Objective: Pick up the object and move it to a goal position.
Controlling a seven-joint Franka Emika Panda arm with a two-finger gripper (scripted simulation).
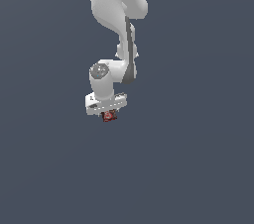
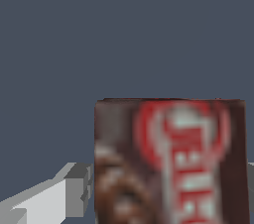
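A dark red box (image 2: 171, 163) with blurred whitish print sits just beside a grey-white end effector finger (image 2: 54, 200).

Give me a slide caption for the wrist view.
Close-up of the red box between the gripper fingers.

I am in a simulated space, not a real room. Around my arm (image 1: 116, 25) is only a flat, plain grey-blue ground (image 1: 198, 158).

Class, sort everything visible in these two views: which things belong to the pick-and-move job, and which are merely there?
Belongs to the job:
- dark red box
- gripper, closed on the box

Merely there:
- plain grey-blue surface; nothing else visible
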